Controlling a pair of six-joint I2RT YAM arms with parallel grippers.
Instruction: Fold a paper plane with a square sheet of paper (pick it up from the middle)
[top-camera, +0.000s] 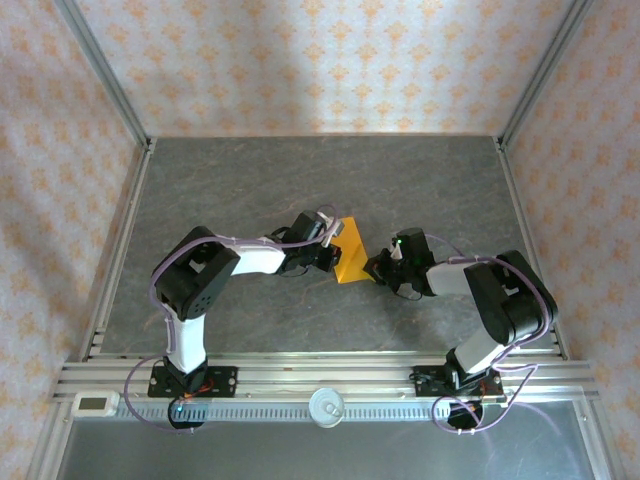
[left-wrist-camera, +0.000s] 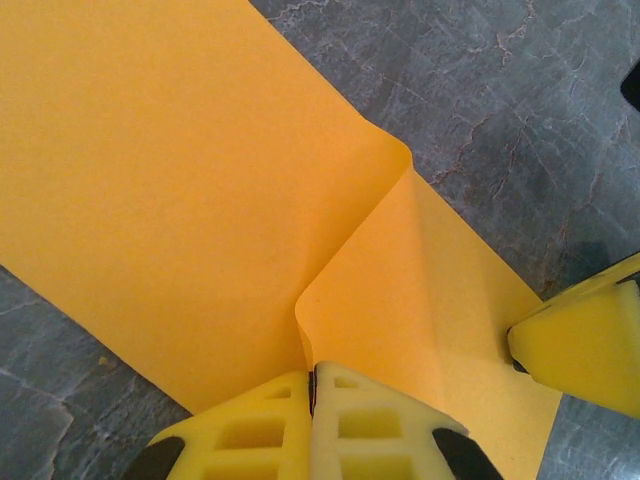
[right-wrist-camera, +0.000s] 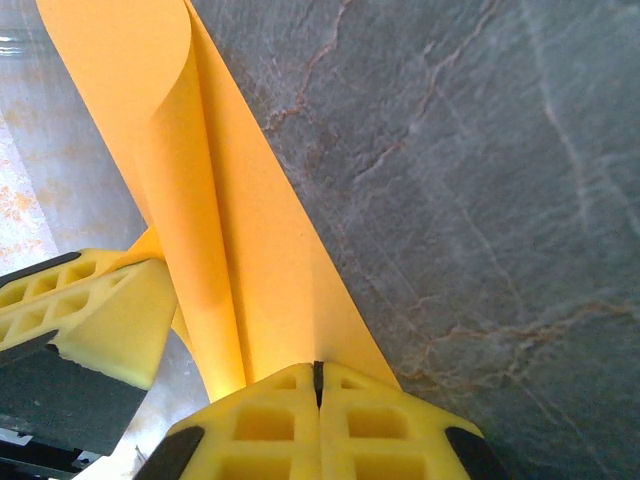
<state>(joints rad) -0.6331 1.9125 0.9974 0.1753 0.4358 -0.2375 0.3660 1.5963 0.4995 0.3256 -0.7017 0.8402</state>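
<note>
Left pincer (left-wrist-camera: 312, 385) clenched on orange paper (left-wrist-camera: 180, 180), right pincer (right-wrist-camera: 318, 378) clamping its opposite edge, middle seemingly curled over.

At bottom centre we see the left gripper (left-wrist-camera: 312, 378), its yellow fingers (left-wrist-camera: 370, 430) pressed together on the edge of the orange sheet of paper (left-wrist-camera: 150, 180). A raised curl runs up and right from the pinch. A second yellow finger (left-wrist-camera: 585, 350) overlaps the sheet's edge at lower right; grey table (left-wrist-camera: 520, 100) upper right.

The grey veined table (top-camera: 250, 190) bears the orange sheet (top-camera: 350, 262), pinched between the left fingers (left-wrist-camera: 250, 430) and the right fingers (right-wrist-camera: 270, 420), spreading beyond both; whether it lies flat is unclear.
</note>
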